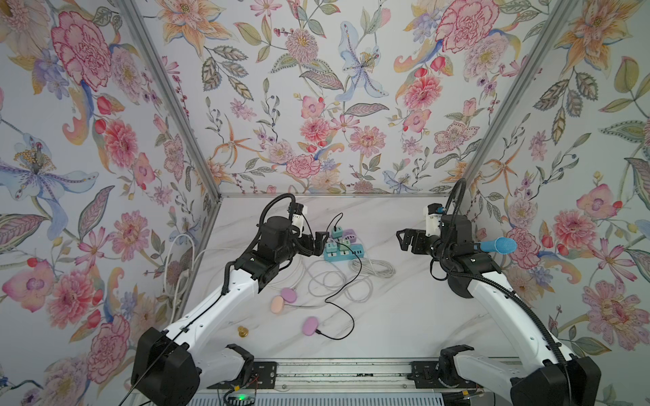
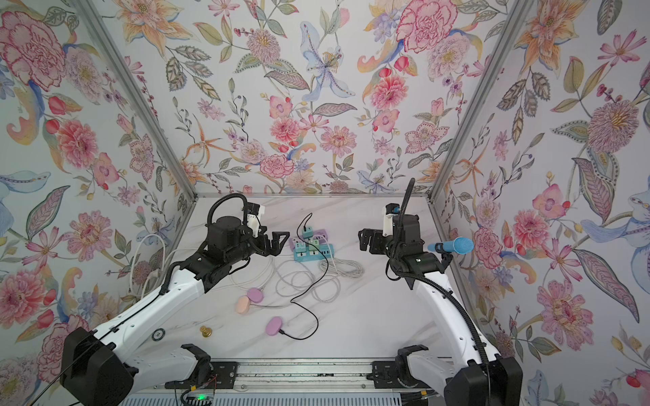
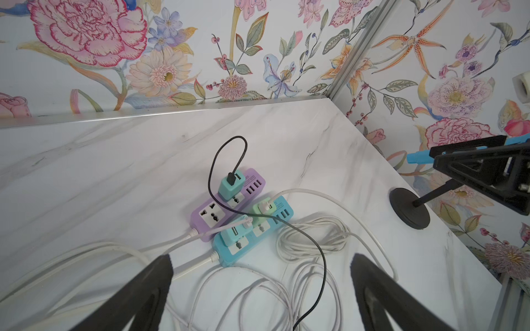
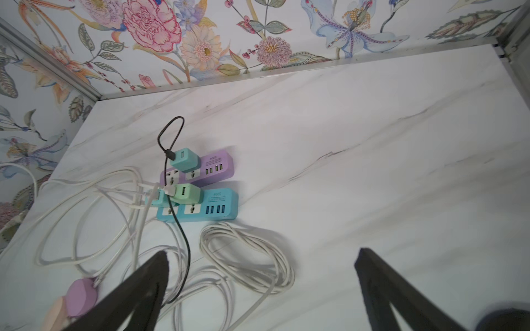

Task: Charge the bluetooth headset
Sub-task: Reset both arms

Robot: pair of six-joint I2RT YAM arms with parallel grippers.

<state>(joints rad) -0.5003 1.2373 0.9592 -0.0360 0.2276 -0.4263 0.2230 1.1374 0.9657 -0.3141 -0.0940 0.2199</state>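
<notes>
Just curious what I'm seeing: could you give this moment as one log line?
left tool open, empty | right tool open, empty | black cable: adapter to purple case

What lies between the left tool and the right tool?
In both top views: the two power strips with chargers, beside the left tool; toward the right tool the table is bare.

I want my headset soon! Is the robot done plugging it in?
Yes, it looks so. Done: the black cable sits in the teal adapter on the purple power strip, and its other end meets the purple case. In hand: nothing; the left gripper and right gripper are open, empty. Left: maybe checking that plug, too small to judge.
</notes>
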